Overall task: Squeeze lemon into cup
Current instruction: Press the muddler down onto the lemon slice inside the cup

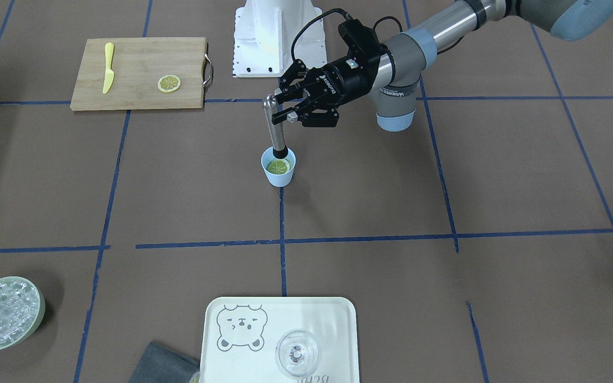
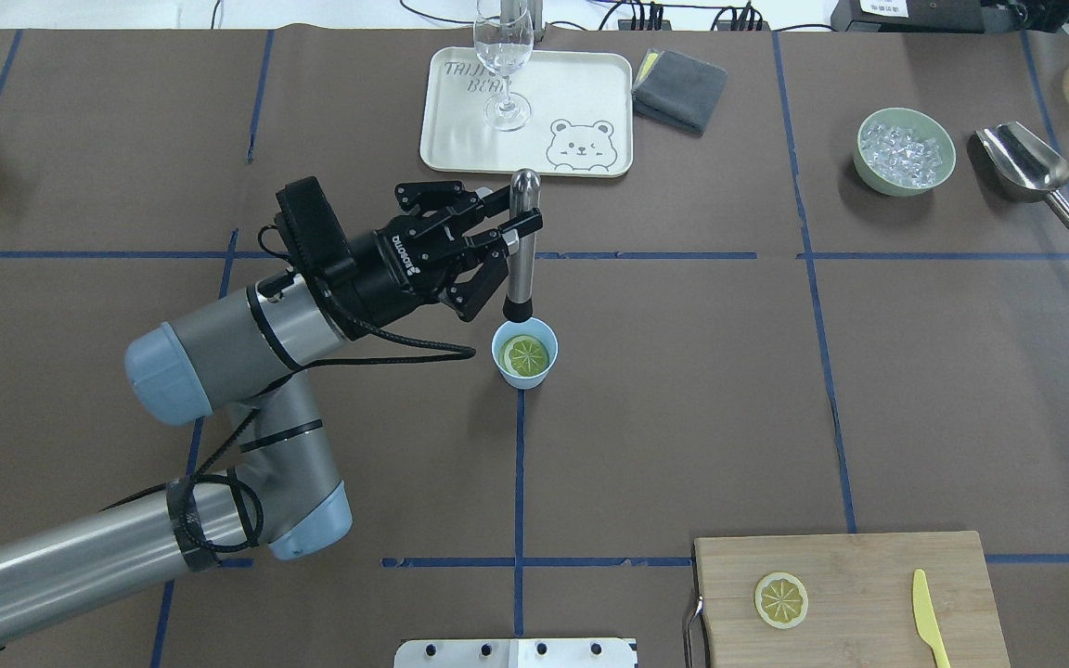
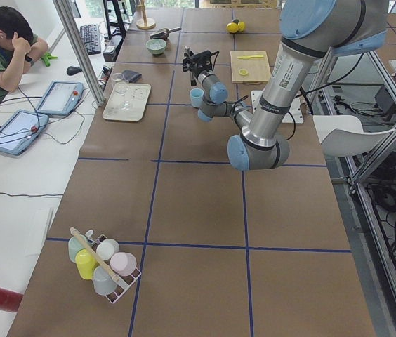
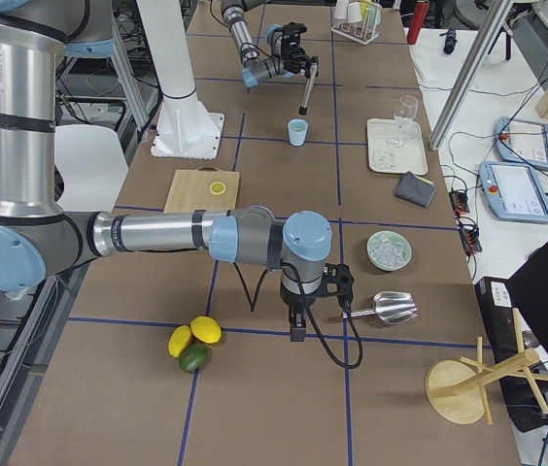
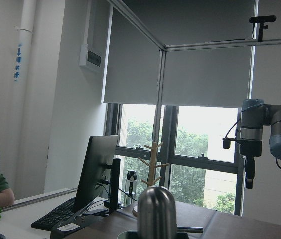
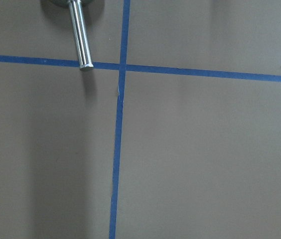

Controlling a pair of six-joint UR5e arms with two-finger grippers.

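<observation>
Fingers of the left gripper are clamped across the upper part of a steel muddler, which is held near upright. Its black tip hangs just above the mouth of the cup, not touching the lemon. The lemon is lying flat inside the cup, face up. The cup is placed upright on a blue tape line near the table's middle. "ROBOTIQ" is printed in white on the left gripper's body. The right gripper is seen only from the side, pointed down at the table just beside a metal scoop; whether its fingers are spread or closed cannot be told. A second lemon slice and a yellow knife are laid apart on a wooden cutting board. A clear glass is standing on a cream tray marked with a bear drawing and lettering read only partly as "TRI…" / "BEA…". A green bowl of ice is set near the scoop.
</observation>
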